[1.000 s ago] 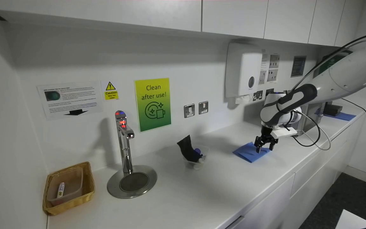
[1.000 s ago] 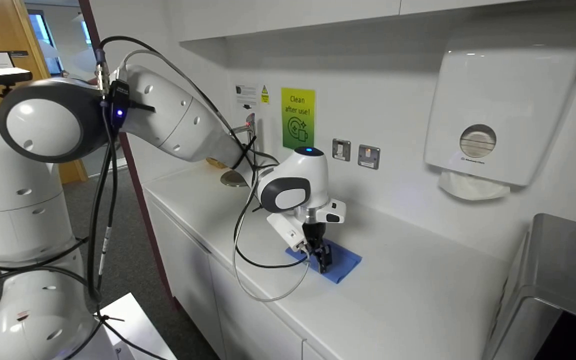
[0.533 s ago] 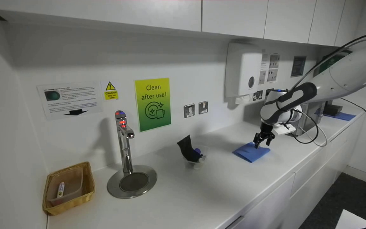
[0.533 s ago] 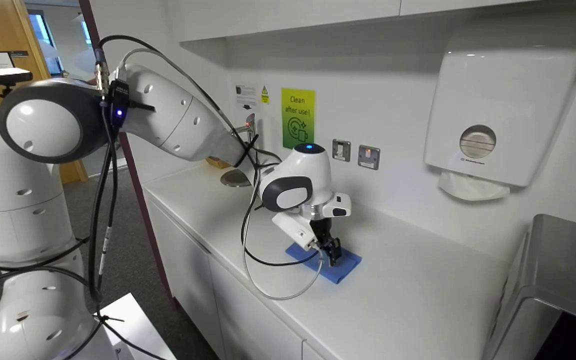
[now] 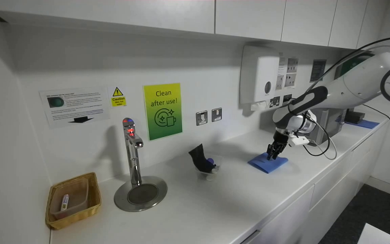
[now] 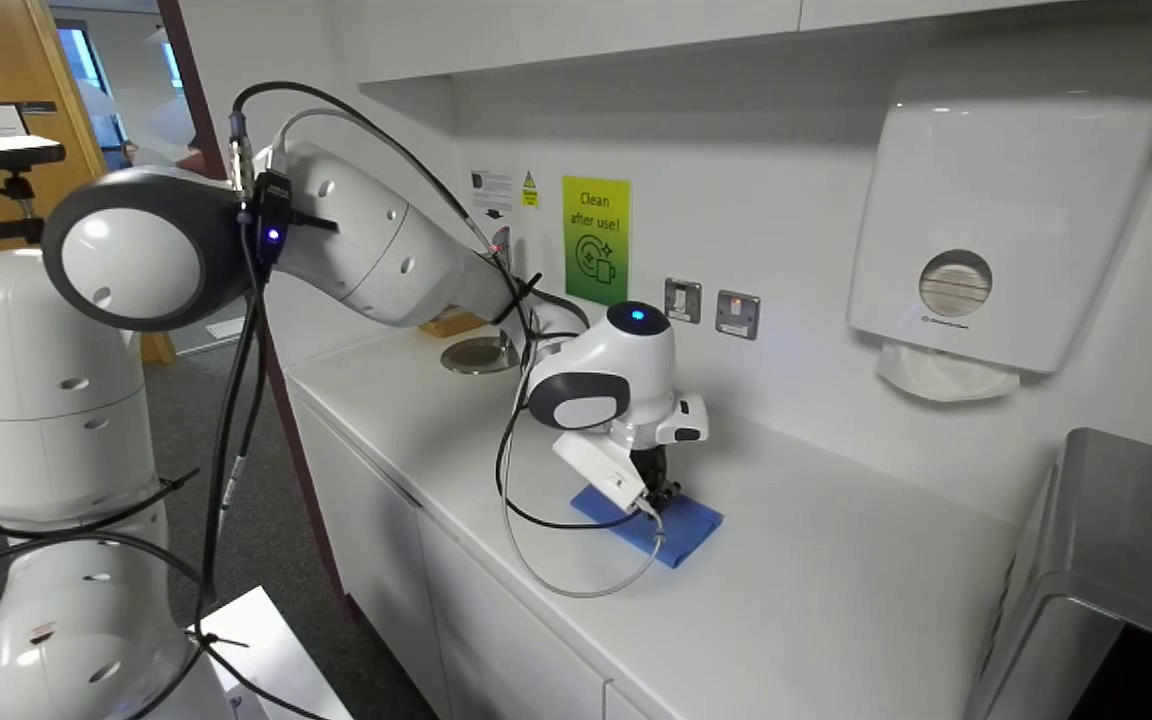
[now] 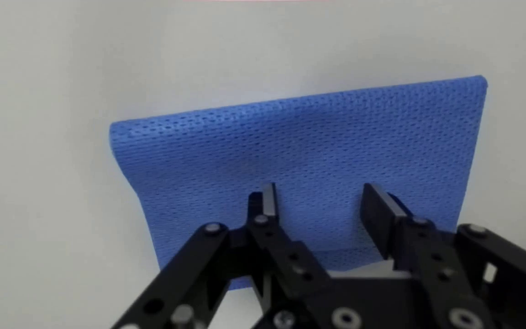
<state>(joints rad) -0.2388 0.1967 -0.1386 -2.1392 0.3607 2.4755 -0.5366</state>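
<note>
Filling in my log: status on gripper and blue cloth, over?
Gripper open. Folded blue cloth beneath it on counter, contact unclear. No obstruction visible.

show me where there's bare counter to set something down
Bare counter lies between the blue cloth and the grey appliance, and between the cloth and the clear tub. Crowded: the cloth, with the tool over it and cables looping nearby; also where basket and tap stand close.

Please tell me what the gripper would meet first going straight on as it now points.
Most likely the blue cloth beneath the gripper, though the depth between them is unclear.
</note>
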